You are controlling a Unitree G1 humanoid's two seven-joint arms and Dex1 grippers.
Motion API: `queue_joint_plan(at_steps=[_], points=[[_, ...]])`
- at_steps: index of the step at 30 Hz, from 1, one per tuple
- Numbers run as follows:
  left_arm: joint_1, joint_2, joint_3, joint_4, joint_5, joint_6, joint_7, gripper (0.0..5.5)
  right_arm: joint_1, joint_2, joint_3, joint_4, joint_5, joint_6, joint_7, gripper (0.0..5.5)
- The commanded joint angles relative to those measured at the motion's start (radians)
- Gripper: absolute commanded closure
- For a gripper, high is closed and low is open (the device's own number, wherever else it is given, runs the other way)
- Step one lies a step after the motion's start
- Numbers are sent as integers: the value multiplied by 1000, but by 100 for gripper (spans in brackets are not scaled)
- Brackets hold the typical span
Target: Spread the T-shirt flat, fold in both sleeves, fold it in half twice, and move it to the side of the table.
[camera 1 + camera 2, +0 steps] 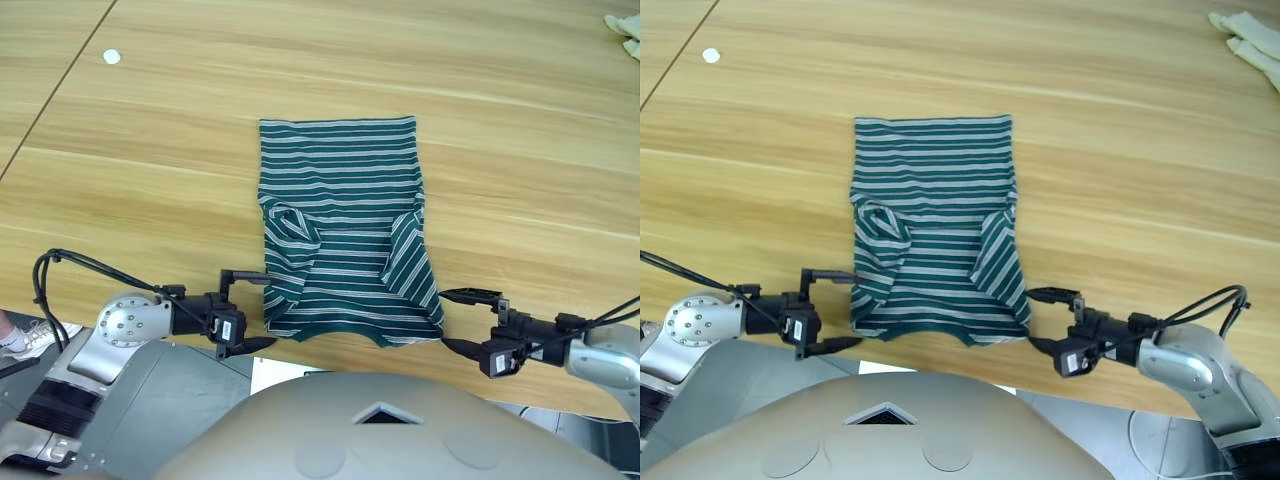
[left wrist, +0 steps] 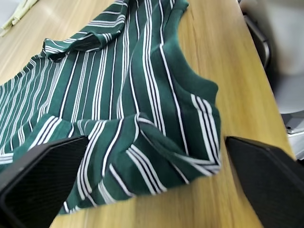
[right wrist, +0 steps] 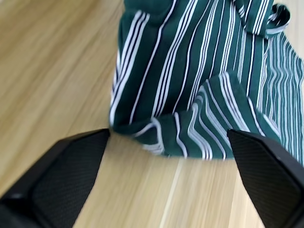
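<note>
While the striped T-shirt (image 1: 340, 220) lies in the middle of the wooden table (image 1: 520, 150), both arms sit at its near end, one on each side. Its long axis runs from 12 o'clock to 6 o'clock in the head views, with the straight hem at 12 o'clock and the curved neckline at 6 o'clock, close to the table's near edge. Both sleeves are turned in over the body, and each forms a rumpled flap of slanting stripes on the near half. The far half lies smooth. At about 8 o'clock from the shirt's middle, the left gripper (image 1: 266, 309) is released, its two black fingers (image 2: 40, 178) spread wide with the near left corner of the cloth between them. At about 4 o'clock the right gripper (image 1: 446, 319) is likewise released, its fingers (image 3: 61, 175) wide apart on either side of the near right corner. Neither pair presses on the fabric. A small white round spot (image 1: 112, 57) sits on the table at 10 o'clock, well apart from the shirt, and a pale cloth item (image 1: 626, 35) lies at 2 o'clock by the view's edge.
</note>
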Motion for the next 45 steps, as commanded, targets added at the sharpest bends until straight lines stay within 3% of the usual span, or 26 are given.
queue_joint_plan(at_steps=[1,2,11,25,33,45], points=[[-16,2,-37,28,80,13,-4,10,-11,12,78,27,-82,42,24,89],[-18,5,-41,28,83,10,-3,27,-15,10,84,26,-83,43,24,86],[-40,34,-63,55,128,-16,2,194,-46,3,112,40,-112,79,10,285],[-27,60,-97,40,85,-31,-26,423,-57,-11,119,33,-102,95,-5,545],[-33,67,-102,27,44,-40,-41,548,-31,-36,116,-9,-55,71,10,550],[87,191,-62,-66,-81,-69,-91,548,184,-153,-22,-158,149,-61,37,550]])
